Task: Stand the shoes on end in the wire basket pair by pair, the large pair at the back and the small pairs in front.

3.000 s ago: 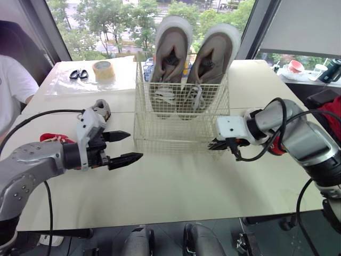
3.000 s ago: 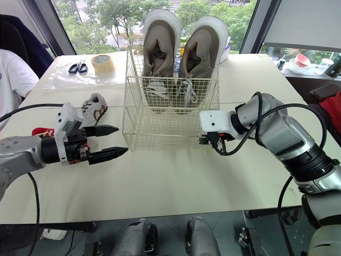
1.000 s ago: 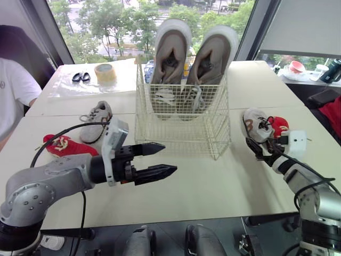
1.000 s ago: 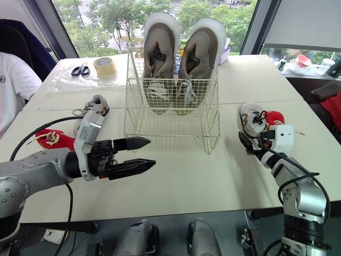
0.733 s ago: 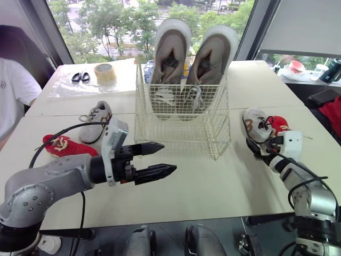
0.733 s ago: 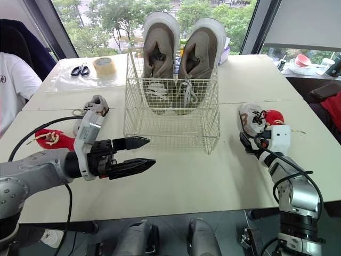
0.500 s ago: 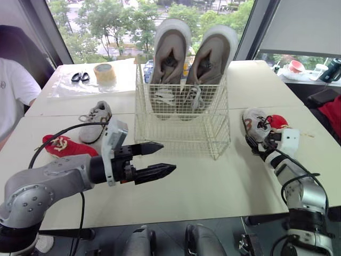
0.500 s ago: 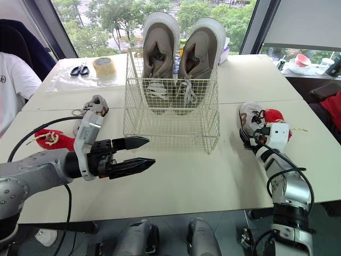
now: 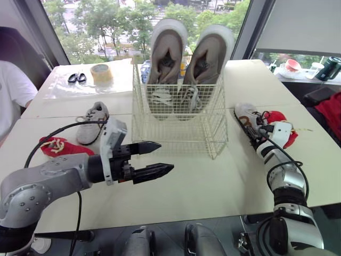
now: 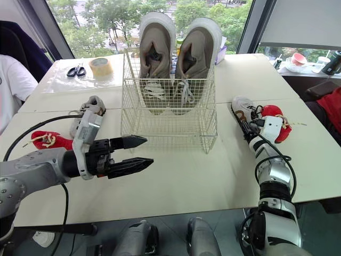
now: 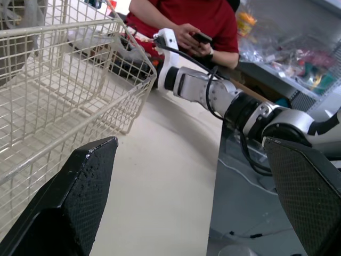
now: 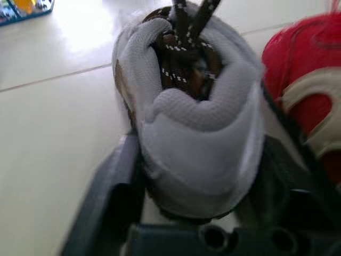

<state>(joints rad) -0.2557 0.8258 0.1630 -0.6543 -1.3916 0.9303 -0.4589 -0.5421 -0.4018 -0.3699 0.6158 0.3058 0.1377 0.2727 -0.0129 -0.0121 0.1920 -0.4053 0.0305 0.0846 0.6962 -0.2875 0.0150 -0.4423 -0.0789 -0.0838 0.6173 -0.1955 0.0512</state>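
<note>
The small grey shoe (image 9: 242,113), lying on the tabletop (image 9: 213,178) to the right of the wire basket (image 9: 178,133) and just beside a red shoe (image 9: 274,116), is clasped at the heel by the right hand (image 9: 251,130). The left hand (image 9: 166,156) is held spread open near the basket's left front corner. The large pair (image 9: 164,48) is stood on end at the basket's back, while a second grey shoe (image 9: 90,121) and another red shoe (image 9: 58,146) are seen left of it

Head stereo downward; left wrist shares wire basket (image 9: 178,133).
</note>
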